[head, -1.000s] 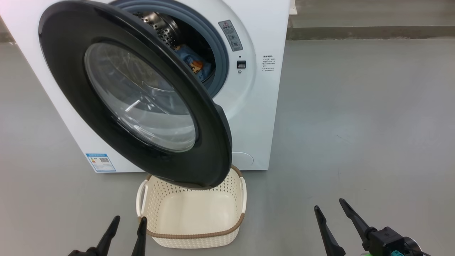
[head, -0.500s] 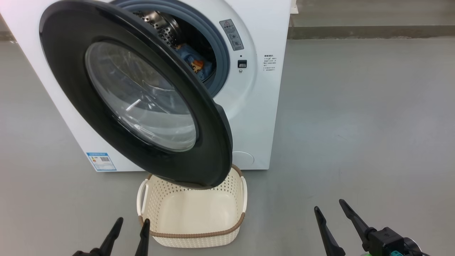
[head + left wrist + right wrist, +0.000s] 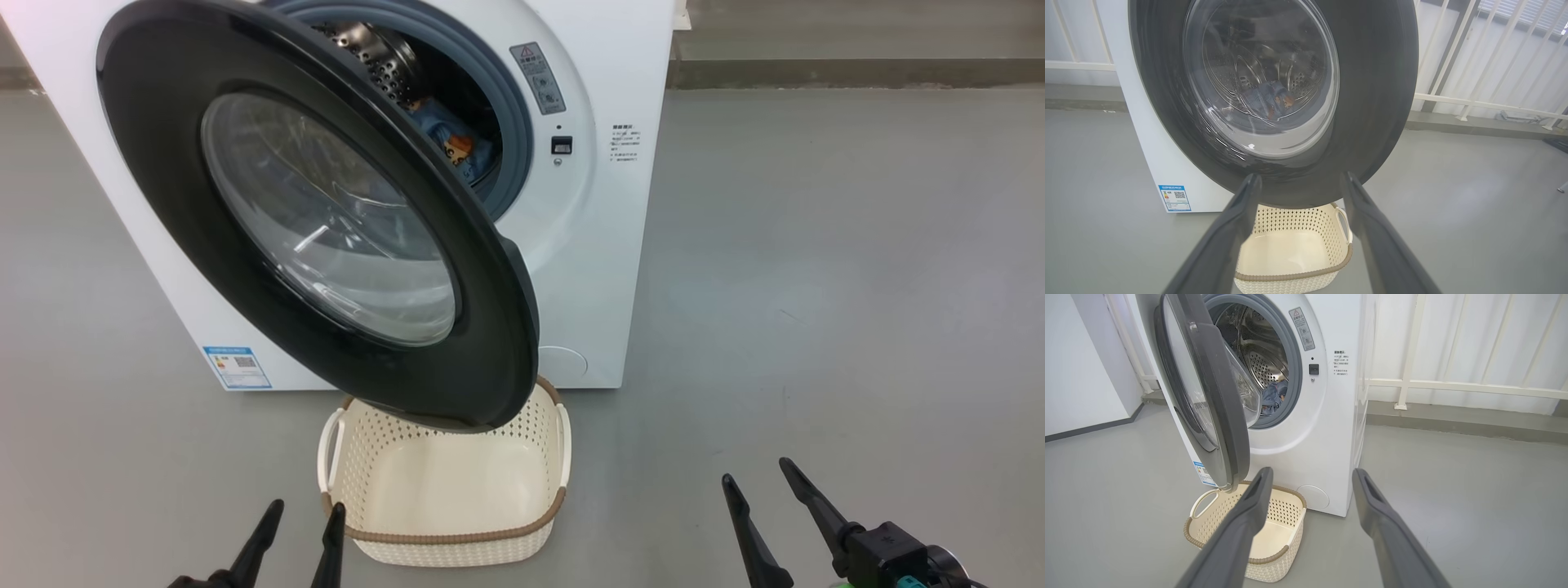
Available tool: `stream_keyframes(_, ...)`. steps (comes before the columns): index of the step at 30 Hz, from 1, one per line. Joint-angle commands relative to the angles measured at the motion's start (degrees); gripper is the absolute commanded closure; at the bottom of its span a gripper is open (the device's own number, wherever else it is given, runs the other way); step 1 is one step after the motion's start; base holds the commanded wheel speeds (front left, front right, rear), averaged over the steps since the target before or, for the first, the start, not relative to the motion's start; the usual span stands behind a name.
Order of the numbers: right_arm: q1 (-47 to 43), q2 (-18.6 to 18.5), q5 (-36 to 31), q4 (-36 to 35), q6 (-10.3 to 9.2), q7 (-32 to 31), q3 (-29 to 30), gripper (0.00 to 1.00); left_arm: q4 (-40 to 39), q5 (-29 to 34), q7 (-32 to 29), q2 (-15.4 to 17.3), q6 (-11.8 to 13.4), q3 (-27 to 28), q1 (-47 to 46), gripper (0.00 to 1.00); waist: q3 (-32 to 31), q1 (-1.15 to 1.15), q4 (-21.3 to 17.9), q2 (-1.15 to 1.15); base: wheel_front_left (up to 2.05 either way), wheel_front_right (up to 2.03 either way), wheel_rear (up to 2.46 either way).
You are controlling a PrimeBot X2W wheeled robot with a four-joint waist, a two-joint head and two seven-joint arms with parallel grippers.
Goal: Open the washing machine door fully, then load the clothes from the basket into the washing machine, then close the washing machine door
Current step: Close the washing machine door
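stage: loading looks done, door close is what's left (my read)
washing machine door [image 3: 326, 220]: roughly half open, hinged on the robot's left, standing out from the washing machine [image 3: 604, 269]; lower rim overhangs the back of the basket
basket [image 3: 457, 549]: on the floor just in front of the machine, the part in view is bare
clothes [image 3: 453, 147]: blue and orange cloth inside the drum [image 3: 375, 49], low and near the front
left gripper [image 3: 307, 505]: fingers spread, nothing between them; low, just left of the basket, clear of the door
right gripper [image 3: 754, 469]: fingers spread, empty; well to the right, over bare floor
risk 1: cloth lies close to the gasket [image 3: 514, 139]; can't tell if it overlaps the lip. If so, the door pinches it and won't latch
risk 2: glossy rim and curved glass; a thin fingertip push could skid off
risk 3: a soft push leaves the door resting unlatched
risk 4: a low arm sweep clips the basket and shoves it
vs earlier frame: whole head view shifts slightly right, so that's the camera; door swing looks the same; left gripper sits a touch further right in frame; right gripper sits in the same spot; both spreads unchanged
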State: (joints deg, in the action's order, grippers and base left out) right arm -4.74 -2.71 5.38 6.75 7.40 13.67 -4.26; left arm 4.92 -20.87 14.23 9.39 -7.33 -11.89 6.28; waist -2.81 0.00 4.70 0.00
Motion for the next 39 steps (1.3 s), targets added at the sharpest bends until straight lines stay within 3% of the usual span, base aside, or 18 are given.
stream_keyframes(1,0.96,-0.17,-0.67,-1.51,0.09,0.44,-1.38,0.0,-1.07,0.94,0.76,0.41,-0.15,1.97,-1.36,0.0,0.06,0.0,0.05,0.0,0.0,0.0,0.0)
stream_keyframes(3,0.93,-0.17,-0.51,-1.52,0.09,0.48,-1.62,0.04,-0.89,0.86,0.76,0.25,-0.15,1.84,-1.32,0.0,0.14,0.0,0.16,0.0,0.0,0.0,0.0)
stream_keyframes(4,0.91,-0.17,-0.2,-1.57,0.09,0.52,-1.66,0.59,-0.81,0.82,0.76,0.2,-0.15,1.73,-1.36,0.0,0.2,0.0,0.24,0.0,0.0,0.0,0.0)
stream_keyframes(5,0.94,-0.17,-0.09,-1.78,0.09,0.61,-1.69,1.0,-0.75,0.79,0.76,0.14,-0.15,1.6,-1.44,0.0,0.3,0.0,0.36,0.0,0.0,0.0,0.0)
stream_keyframes(15,4.2,-0.91,-2.59,-4.55,0.09,1.25,-7.06,1.0,-0.44,0.98,0.76,-0.56,-0.15,0.4,-3.12,0.0,2.03,0.0,3.03,0.0,0.0,0.0,0.0)
stream_keyframes(30,18.55,-10.63,1.83,-1.27,0.09,1.32,-22.65,1.0,0.57,1.68,0.77,-3.29,-0.15,-2.37,-7.25,0.0,8.17,0.0,10.99,0.0,0.0,0.0,0.0)
stream_keyframes(39,25.93,-13.9,4.79,1.77,0.09,1.32,-25.64,1.0,0.92,1.68,0.77,-4.82,-0.15,-4.01,-9.47,0.0,11.67,0.0,15.36,0.0,0.0,0.0,0.0)
